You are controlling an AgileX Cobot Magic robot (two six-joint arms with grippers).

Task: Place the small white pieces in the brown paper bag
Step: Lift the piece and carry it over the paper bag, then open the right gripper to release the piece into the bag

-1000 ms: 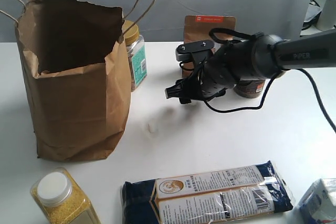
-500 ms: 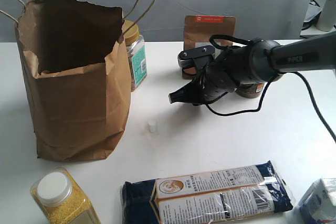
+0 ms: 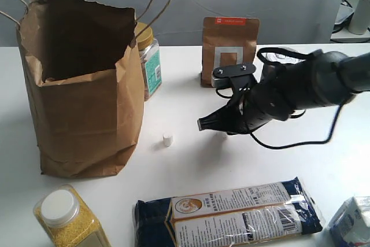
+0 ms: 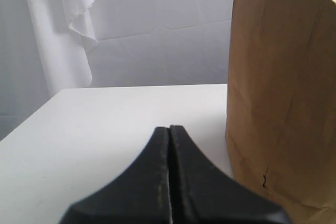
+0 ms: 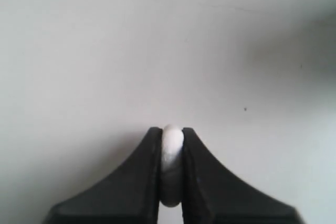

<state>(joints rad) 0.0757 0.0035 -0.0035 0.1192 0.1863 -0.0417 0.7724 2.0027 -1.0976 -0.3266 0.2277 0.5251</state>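
Observation:
The brown paper bag (image 3: 87,114) stands open at the left of the table; its side (image 4: 283,77) also fills one edge of the left wrist view. One small white piece (image 3: 167,139) lies on the table just right of the bag's base. My right gripper (image 3: 202,124) hovers low over the table right of that piece. In the right wrist view the right gripper (image 5: 171,132) is shut on another small white piece (image 5: 171,145). My left gripper (image 4: 169,129) is shut and holds nothing, next to the bag; the exterior view does not show it.
A jar with a yellow lid (image 3: 147,56) stands behind the bag and a small brown pouch (image 3: 230,44) behind the right arm. Along the front lie a grain jar with a white cap (image 3: 66,218), a dark blue packet (image 3: 231,212) and a carton (image 3: 352,221).
The right arm has moved right and towards the front, dropping lower over the table. The white piece by the bag was blurred a second ago and now lies still.

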